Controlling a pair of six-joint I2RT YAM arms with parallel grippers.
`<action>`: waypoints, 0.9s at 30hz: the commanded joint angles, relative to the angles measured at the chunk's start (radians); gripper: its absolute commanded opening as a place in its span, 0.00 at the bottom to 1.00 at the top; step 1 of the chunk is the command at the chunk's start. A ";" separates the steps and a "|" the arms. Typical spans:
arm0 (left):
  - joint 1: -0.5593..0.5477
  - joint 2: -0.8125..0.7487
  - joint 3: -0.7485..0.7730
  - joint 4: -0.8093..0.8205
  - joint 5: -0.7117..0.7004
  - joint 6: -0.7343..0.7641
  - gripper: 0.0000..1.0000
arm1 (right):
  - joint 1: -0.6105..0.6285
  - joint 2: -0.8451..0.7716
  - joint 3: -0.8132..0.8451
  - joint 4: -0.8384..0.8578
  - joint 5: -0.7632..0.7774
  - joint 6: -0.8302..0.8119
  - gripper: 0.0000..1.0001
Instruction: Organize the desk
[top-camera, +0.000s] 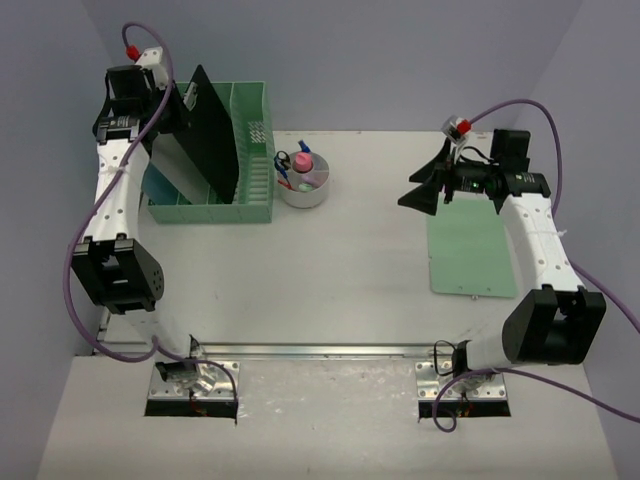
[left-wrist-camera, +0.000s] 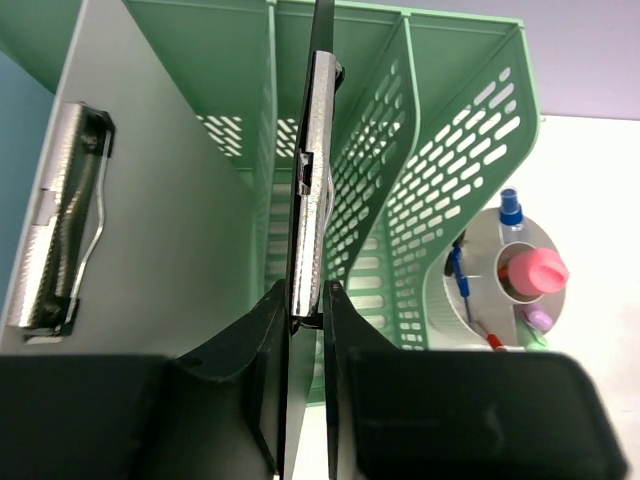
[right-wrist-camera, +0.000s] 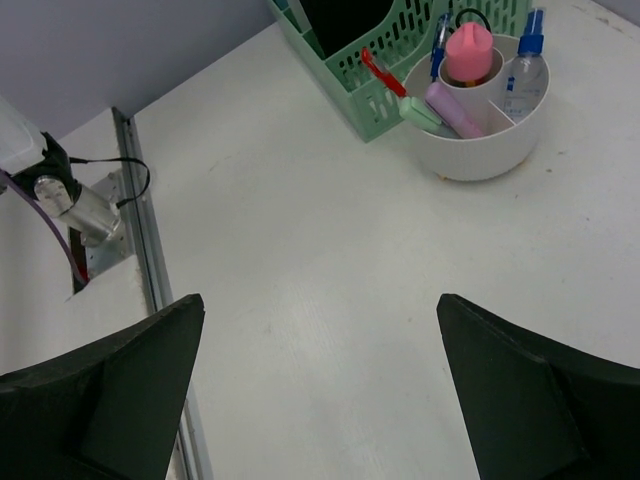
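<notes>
The white desk (top-camera: 340, 260) fills the top view. My left gripper (top-camera: 186, 100) is at the far left, over the mint-green file rack (top-camera: 250, 150). It is shut on the top edge of a black clipboard (top-camera: 207, 130) that stands upright in a rack slot. In the left wrist view the fingers (left-wrist-camera: 265, 330) pinch the board just below its metal clip (left-wrist-camera: 312, 180). My right gripper (top-camera: 412, 188) is open and empty above the desk's right half, beside a green clipboard (top-camera: 470, 250) lying flat. In its wrist view the gripper (right-wrist-camera: 320, 300) shows only bare desk between its jaws.
A white round caddy (top-camera: 305, 182) with a pink item, a small bottle and pens stands just right of the rack; it also shows in the right wrist view (right-wrist-camera: 480, 130). A grey clipboard (left-wrist-camera: 170, 200) stands in the rack's left slot. A metal rail (top-camera: 320, 351) runs along the front edge.
</notes>
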 joint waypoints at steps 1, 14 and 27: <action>0.014 -0.015 0.005 0.109 0.121 -0.083 0.00 | -0.001 0.014 0.063 -0.072 0.047 -0.067 0.99; 0.053 -0.047 -0.086 0.126 0.149 -0.123 0.63 | -0.003 0.040 0.114 -0.464 0.309 -0.507 0.99; 0.047 -0.288 0.026 0.298 -0.035 0.010 1.00 | -0.004 -0.236 -0.273 -0.541 0.670 -1.061 0.69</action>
